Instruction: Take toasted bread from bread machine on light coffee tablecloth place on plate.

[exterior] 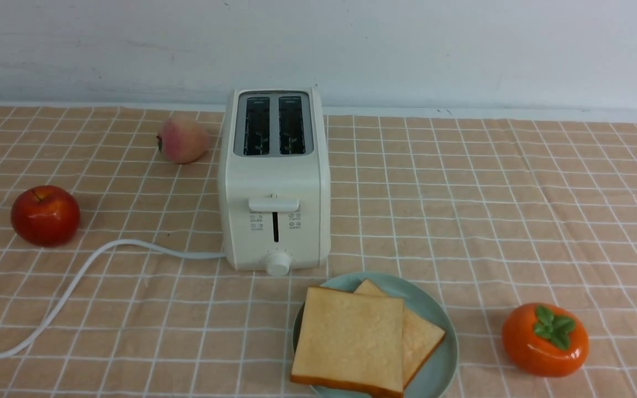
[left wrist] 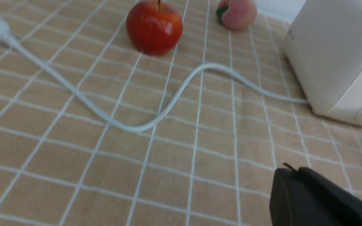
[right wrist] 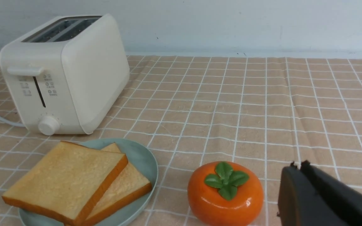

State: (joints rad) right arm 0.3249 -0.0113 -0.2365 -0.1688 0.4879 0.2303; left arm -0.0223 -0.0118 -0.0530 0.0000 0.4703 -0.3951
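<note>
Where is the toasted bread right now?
Front view: both slices of toasted bread lie overlapping on the plate, just in front of the bread machine, whose slots are empty. The persimmon sits to the plate's right.

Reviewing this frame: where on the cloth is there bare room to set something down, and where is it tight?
Widest bare tablecloth lies right of the bread machine, behind the persimmon. The near-left corner is open inside the cord loop. Tight: between bread machine and plate, which the toasted bread covers.
</note>
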